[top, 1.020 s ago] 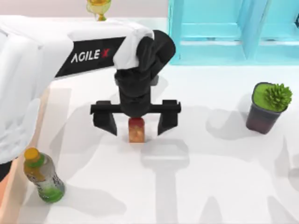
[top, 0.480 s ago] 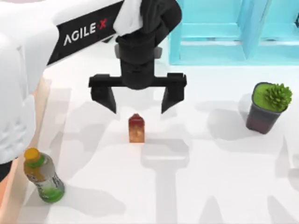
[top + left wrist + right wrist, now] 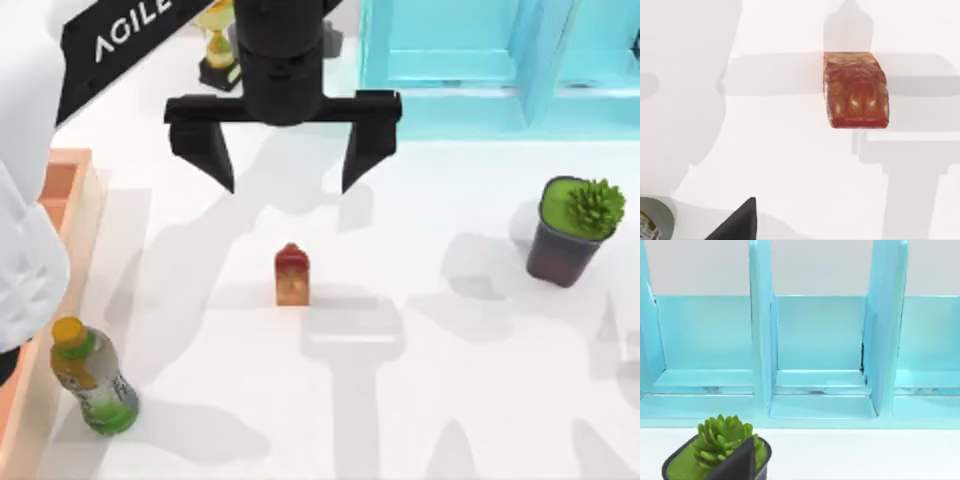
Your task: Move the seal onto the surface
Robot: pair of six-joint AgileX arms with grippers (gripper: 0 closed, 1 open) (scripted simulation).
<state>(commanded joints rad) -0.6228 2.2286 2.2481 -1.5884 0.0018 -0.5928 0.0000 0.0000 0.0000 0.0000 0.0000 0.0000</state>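
The seal (image 3: 292,277), an orange-tan block with a dark red rounded top, stands upright on the white surface (image 3: 420,400) near the table's middle. It also shows in the left wrist view as the seal (image 3: 855,91), free of any finger. My left gripper (image 3: 285,165) hangs open above and behind it, both black fingers spread wide and holding nothing. One dark fingertip (image 3: 737,222) sits at the edge of the left wrist view. A dark fingertip (image 3: 740,462) of my right gripper shows in the right wrist view, facing the cabinet.
A green bottle (image 3: 92,378) with a yellow cap lies at the front left beside the orange-pink tray (image 3: 55,195). A gold trophy (image 3: 215,45) stands at the back. The light blue cabinet (image 3: 500,60) lines the back right, with a potted plant (image 3: 572,228) before it.
My left gripper, open around the seal a second ago, has risen and pulled back toward the rear, leaving the seal standing alone in the same spot.
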